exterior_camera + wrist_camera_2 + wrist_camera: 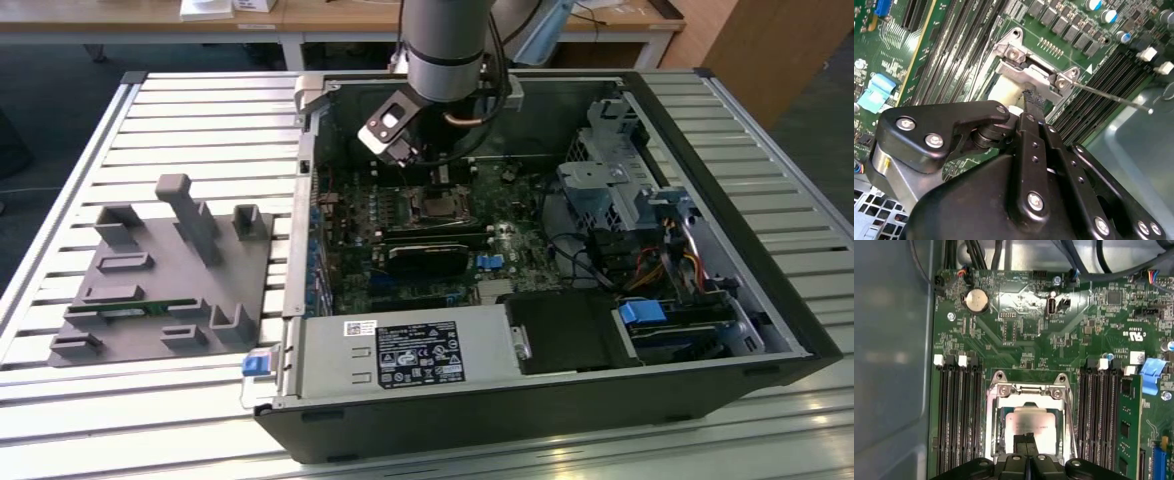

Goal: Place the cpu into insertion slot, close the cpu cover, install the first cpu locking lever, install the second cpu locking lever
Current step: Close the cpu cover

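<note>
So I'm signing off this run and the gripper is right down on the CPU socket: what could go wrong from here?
The gripper sits at the edge of the cpu, fingertips together; sideways drag might shift the chip in the insertion slot. The thin locking lever sticks out past the memory slots and could snag. The cpu cover frames the chip; whether it is fully seated cannot be told, so pressing could bind.

The exterior view looks down from high up and far back at the whole open computer case [534, 300] on the slatted surface [147, 110]. Both wrist views ride the arm and look from very close at the green board [1019, 330] inside, around the insertion slot [1026, 427].
</note>
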Controlling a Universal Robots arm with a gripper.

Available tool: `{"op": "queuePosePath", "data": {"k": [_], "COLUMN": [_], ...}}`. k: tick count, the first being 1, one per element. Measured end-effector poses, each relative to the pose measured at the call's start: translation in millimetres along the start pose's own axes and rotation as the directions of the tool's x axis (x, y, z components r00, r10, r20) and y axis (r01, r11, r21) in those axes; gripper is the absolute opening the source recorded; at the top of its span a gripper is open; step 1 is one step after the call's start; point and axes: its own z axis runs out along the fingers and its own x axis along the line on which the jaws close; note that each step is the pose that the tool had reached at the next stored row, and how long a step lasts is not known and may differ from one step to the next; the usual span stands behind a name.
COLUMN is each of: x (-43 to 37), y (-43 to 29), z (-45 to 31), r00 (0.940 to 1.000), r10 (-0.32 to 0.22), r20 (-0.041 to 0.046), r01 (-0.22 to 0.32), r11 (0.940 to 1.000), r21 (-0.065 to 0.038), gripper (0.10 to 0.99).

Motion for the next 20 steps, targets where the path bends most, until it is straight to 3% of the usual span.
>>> {"op": "queuePosePath", "data": {"k": [11,20], "x": [0.4,0.5], "y": [-8.4,-6.7], "z": [6.6,11.7], "r00": [1.0000,1.0000], "r10": [0.000,0.000], "r20": [0.0000,-0.0002], "r01": [0.000,0.000], "r11": [1.0000,1.0000], "r21": [0.000,0.001], "gripper": [0.106,0.106]}}
